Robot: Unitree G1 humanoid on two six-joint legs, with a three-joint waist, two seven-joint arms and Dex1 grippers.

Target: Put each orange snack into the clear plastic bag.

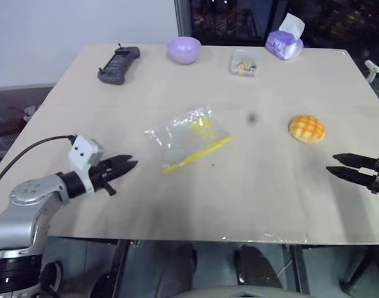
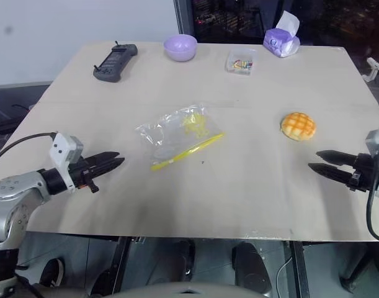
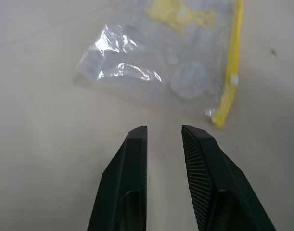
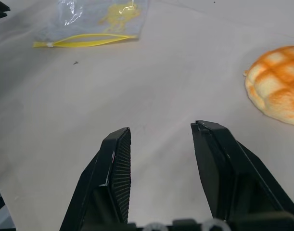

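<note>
One orange snack [image 1: 307, 128] and one clear plastic bag [image 1: 188, 138] lie apart on the table [image 1: 270, 198]. Both grippers, left [image 1: 130, 164] and right [image 1: 330, 162], hover with jaws parted, empty.

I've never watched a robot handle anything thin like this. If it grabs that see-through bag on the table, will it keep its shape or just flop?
The clear plastic bag will probably flop: its film looks crinkled and lies nearly flat on the table. It seems light, with nothing inside and a small yellow figure printed on it, so a push might slide it. The yellow zip strip looks stiffer.
</note>
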